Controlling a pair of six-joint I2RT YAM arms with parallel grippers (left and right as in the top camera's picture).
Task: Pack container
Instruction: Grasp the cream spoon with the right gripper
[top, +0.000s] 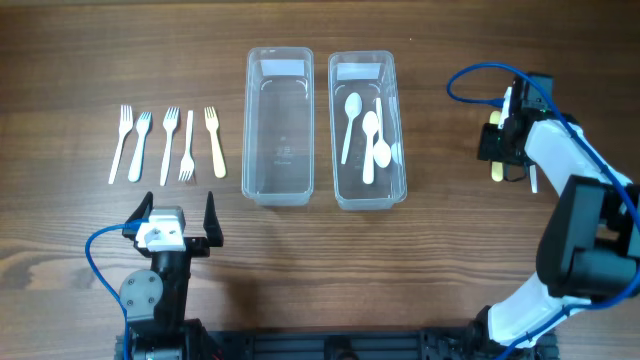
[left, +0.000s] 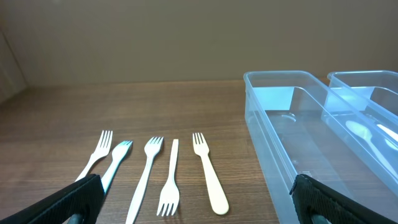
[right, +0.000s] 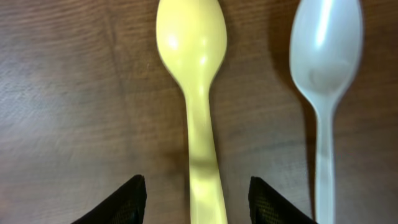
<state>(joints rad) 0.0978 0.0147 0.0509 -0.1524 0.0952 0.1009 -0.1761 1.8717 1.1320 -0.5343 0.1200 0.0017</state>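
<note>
Two clear containers stand at the table's middle: the left one is empty, the right one holds three white spoons. Several plastic forks lie in a row at the left and also show in the left wrist view. My left gripper is open and empty near the front edge, in front of the forks. My right gripper is open at the far right, its fingers on either side of a yellow spoon's handle lying on the table. A white spoon lies beside it.
The left container's near wall sits just right of the forks. Blue cables loop by both arms. The right arm's body fills the right front corner.
</note>
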